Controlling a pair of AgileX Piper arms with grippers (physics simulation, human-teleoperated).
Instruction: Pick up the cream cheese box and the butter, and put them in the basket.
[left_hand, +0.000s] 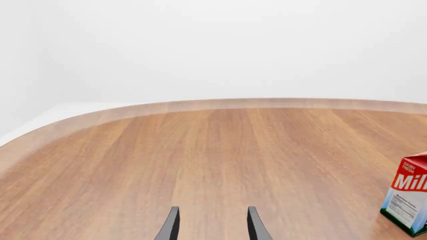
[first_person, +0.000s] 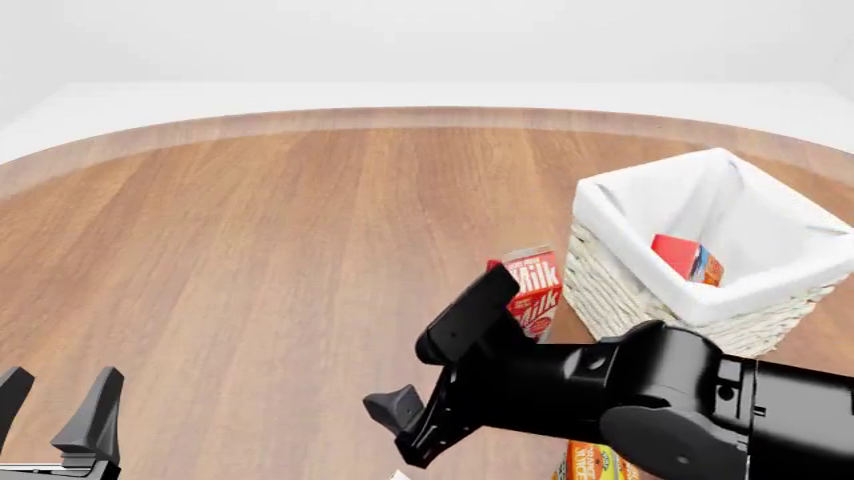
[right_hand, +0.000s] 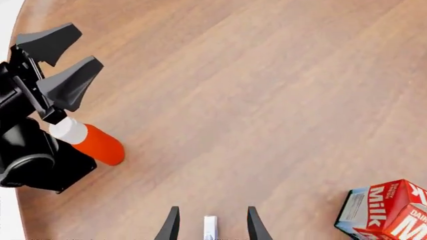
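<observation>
Wood-grain worktop (first_person: 267, 260) with a curved far edge, set against plain white surroundings. Front view: the basket (first_person: 627, 290) stands at right, toward the far side, its white cloth lining folded over the rim; the butter (first_person: 687, 258) lies inside it, tilted against the lining. A red-and-white milk carton (first_person: 534, 290) stands just beside the basket's left wall. An orange-yellow carton (first_person: 594, 462) shows partly at the near edge, below the right arm.

Left hand (first_person: 54, 412): at the near left corner, well apart from the basket, fingers spread apart with nothing between them; in its wrist view the two dark fingertips (left_hand: 171, 225) frame bare wood, with the milk carton at the edge of view.

Right hand (first_person: 441, 375): reaching across the near centre, fingers apart. In the right wrist view a narrow white edge, taken to be the cream cheese box (right_hand: 210, 227), sits between the fingertips (right_hand: 253, 225); contact cannot be judged. A red bottle with a white cap (right_hand: 90, 141) lies on the wood beside the left arm.
</observation>
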